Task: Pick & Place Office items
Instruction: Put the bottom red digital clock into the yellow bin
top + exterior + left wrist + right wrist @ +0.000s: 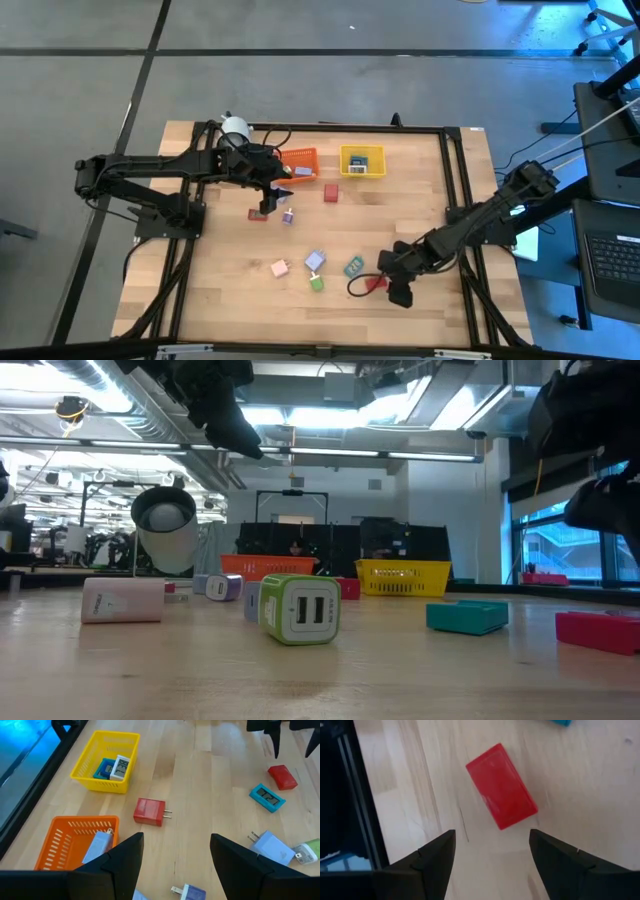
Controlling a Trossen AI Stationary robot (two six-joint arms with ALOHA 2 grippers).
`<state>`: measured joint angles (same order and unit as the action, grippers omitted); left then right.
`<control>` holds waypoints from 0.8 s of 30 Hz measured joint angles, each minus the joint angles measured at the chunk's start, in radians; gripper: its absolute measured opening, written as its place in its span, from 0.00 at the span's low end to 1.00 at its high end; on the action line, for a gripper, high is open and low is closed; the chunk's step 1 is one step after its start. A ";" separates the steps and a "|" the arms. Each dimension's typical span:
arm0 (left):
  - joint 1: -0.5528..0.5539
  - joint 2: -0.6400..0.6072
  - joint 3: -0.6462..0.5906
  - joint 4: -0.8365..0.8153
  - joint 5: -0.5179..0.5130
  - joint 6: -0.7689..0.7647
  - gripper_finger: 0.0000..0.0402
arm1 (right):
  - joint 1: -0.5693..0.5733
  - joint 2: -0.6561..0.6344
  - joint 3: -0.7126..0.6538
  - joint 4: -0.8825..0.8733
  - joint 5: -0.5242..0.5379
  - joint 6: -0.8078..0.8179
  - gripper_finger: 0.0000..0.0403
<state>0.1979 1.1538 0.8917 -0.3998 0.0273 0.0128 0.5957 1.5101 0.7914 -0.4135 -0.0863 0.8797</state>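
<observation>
My right tool (490,852) hangs open and empty over a red block (501,785) lying on the wooden surface (220,280). My left tool (175,857), open and empty too, hovers near the orange bin (299,163), with the wooden surface below.

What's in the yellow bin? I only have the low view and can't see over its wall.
Observer: The left wrist view shows two things in the yellow bin: a blue item and a white item with a display.
Operator: Orange one?
Observer: One lilac adapter lies in the orange bin.
Operator: Right claw holding anything?
Observer: No. The right claw is open and empty, and the red block lies on the table just ahead of its fingertips.
</observation>
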 joint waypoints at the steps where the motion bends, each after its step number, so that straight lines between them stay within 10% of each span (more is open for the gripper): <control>1: 0.000 0.000 0.000 0.000 0.000 0.000 0.56 | -0.005 0.000 0.000 -0.005 -0.012 -0.009 0.63; 24: 0.000 0.000 0.000 0.008 0.000 0.012 0.56 | -0.100 0.083 0.000 0.017 -0.122 -0.173 0.64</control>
<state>0.1978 1.1538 0.8917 -0.3920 0.0273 0.0250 0.4961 1.5934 0.7918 -0.3965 -0.2078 0.7066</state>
